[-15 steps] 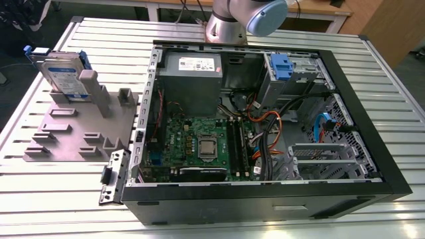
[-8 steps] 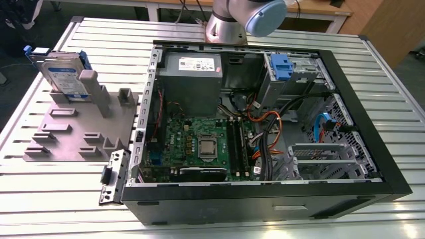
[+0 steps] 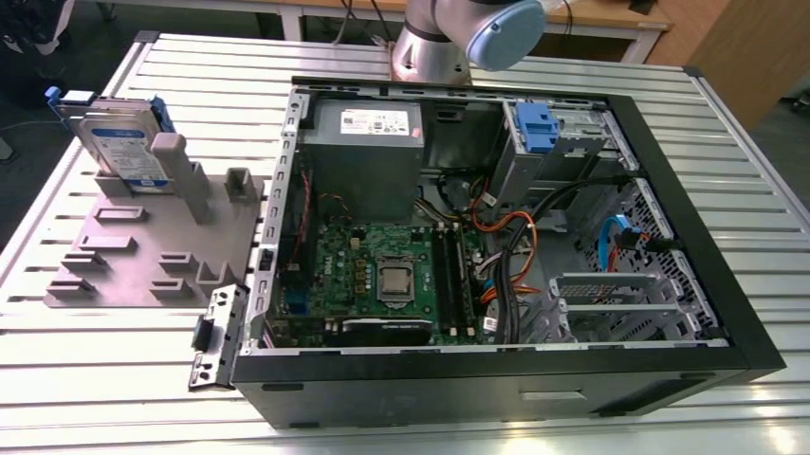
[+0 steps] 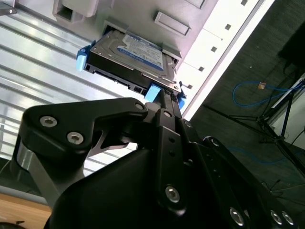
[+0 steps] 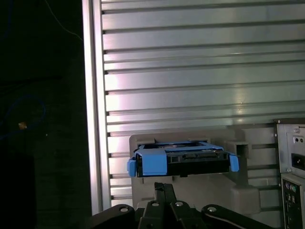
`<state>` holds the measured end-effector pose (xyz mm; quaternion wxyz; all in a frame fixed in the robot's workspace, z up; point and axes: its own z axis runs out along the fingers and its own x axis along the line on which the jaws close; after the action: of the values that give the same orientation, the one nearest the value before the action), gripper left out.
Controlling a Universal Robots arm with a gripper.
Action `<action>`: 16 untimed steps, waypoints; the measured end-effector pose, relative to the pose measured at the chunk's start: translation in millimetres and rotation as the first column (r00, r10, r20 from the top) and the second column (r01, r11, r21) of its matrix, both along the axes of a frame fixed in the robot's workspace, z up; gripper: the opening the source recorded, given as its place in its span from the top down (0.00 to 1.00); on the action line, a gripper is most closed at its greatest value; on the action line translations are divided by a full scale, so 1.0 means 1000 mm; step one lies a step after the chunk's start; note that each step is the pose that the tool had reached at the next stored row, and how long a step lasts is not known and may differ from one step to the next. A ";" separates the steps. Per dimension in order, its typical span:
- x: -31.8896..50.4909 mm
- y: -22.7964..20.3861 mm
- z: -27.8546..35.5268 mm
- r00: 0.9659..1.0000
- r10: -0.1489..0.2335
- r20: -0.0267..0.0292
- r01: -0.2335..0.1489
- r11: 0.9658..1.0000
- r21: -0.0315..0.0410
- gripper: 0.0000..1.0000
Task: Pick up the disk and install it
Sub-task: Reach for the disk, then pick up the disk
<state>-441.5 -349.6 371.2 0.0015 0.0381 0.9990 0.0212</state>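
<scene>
- Disk (image 3: 120, 142) first. Where is it?
- It stands on its edge in the grey holder (image 3: 139, 256). The holder sits on the metal table (image 3: 101, 379), at the exterior view's left. The open computer case (image 3: 506, 384) is just beside the holder.
- And the gripper (image 5: 164, 187)?
- In both wrist views it points at the disk. Its jaws are pressed together and they hold nothing.
- What could go wrong?
- I think closed jaws could bump the disk and not go around it. A push could tip the disk in its slot, or knock it off the holder. The case looks like a tight spot too. The cables (image 3: 506, 237) lie near the drive bay (image 3: 576, 133), so the disk could catch on them. If it goes in crooked, I think it could jam.
- What is hard to see?
- The low part of the disk sits down in the holder, so I can't tell how deep it goes. The gap between the gripper and the disk is hard to judge. In the first wrist view they look near but apart. The arm (image 3: 469, 38) is cut off at the top edge of the exterior view. The drive bay is dark inside, and a small blue latch (image 3: 538, 128) hides part of it.
</scene>
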 end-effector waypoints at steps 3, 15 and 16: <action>-0.0001 0.0000 -0.0001 1.000 0.000 0.000 0.000 1.000 0.000 0.89; -0.0002 0.0000 -0.0001 1.000 0.007 0.000 -0.007 1.000 0.000 0.89; -0.0002 0.0000 -0.0001 1.000 0.012 -0.001 -0.012 1.000 0.000 0.89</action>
<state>-441.7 -349.5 371.1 0.0011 0.0322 0.9993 0.0212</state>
